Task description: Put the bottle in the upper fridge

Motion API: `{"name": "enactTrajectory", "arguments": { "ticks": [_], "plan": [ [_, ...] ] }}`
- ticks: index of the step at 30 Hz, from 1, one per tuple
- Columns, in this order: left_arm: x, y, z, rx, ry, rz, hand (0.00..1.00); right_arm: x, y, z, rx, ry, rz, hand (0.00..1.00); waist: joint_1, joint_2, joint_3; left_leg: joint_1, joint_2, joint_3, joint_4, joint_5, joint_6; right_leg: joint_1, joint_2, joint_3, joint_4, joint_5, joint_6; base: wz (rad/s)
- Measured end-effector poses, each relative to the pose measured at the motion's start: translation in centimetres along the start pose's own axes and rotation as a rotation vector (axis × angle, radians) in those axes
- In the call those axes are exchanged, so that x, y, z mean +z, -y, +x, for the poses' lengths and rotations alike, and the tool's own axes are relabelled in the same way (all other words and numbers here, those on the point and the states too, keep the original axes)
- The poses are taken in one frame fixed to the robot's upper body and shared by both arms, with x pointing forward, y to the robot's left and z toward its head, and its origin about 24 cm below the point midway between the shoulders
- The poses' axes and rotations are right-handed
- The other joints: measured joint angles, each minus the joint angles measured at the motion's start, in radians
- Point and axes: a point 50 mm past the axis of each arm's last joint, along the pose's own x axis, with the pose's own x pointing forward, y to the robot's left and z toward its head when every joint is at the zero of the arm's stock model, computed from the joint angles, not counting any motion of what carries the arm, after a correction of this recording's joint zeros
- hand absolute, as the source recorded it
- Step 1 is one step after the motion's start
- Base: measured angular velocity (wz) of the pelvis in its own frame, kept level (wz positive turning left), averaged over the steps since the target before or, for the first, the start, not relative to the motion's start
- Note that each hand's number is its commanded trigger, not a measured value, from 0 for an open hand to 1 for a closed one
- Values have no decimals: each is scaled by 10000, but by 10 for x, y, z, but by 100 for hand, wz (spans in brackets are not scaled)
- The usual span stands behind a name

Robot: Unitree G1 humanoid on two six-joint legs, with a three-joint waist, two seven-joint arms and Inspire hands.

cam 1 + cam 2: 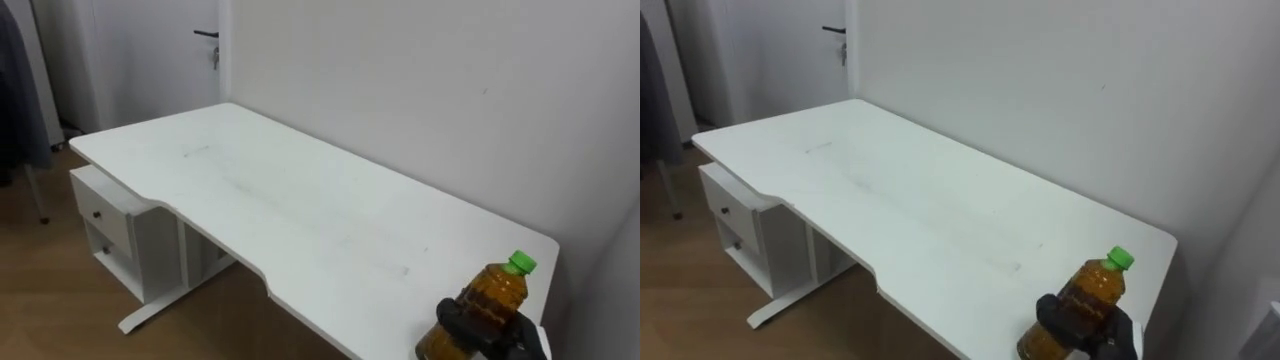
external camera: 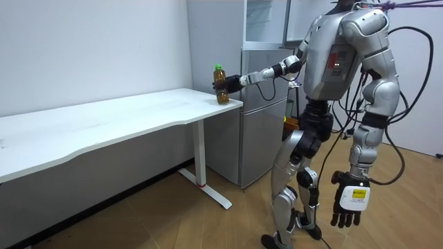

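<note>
The table (image 1: 300, 210) has a smooth, matt white top, like laminate, with a few faint scuffs; its leg (image 2: 201, 155) looks like white painted metal. The bottle (image 1: 492, 292) is clear, glossy plastic over amber liquid, with a bright green plastic cap (image 1: 520, 264). The right hand (image 1: 462, 322) is matt black, rubbery-looking at the fingers (image 1: 448, 312). The fridge (image 2: 263, 131) is smooth grey with a dull metallic sheen. The floor (image 2: 208, 225) is light wood with a soft gloss, and the wall (image 1: 420, 80) is flat matt white.
</note>
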Motion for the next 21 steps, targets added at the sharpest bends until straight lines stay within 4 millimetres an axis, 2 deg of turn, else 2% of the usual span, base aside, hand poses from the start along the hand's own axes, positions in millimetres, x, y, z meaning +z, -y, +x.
{"name": "enactTrajectory", "arguments": {
  "ticks": [4, 9, 12, 16, 21],
  "plan": [
    [-1, 0, 0, -147, -25, -178, 0, -1, 0, 1, 146, -125, 104, 100, 2, -6, 13, 37, -1, 1, -4, -1, 0, 39, 1, 1, -9, 0, 1, 0],
    [-1, -2, 0, -262, 7, -637, 0, -4, 3, 3, 501, -370, 230, 100, -3, 107, 95, 188, 17, 45, -13, -7, 4, 165, 2, 29, -17, 0, 1, -2],
    [1, -3, 0, -273, 161, -676, 0, -4, 2, 3, 751, -371, 214, 100, -9, 150, 116, 222, 44, 83, -17, -10, 6, 172, 10, 76, -21, 0, 1, -5],
    [2, -3, 0, -225, 347, -816, 0, -1, -1, 2, 1141, -226, 215, 100, -89, 115, 66, 205, 39, 87, -5, -10, 7, 148, 10, 113, -18, 0, 0, -2],
    [8, -3, 0, -290, 610, -1182, 0, 24, -24, -10, 3035, 710, 528, 100, -513, 205, 29, 189, 89, 306, -37, -31, 37, 3, 1, 327, -15, 7, -2, -10]
  ]
}}
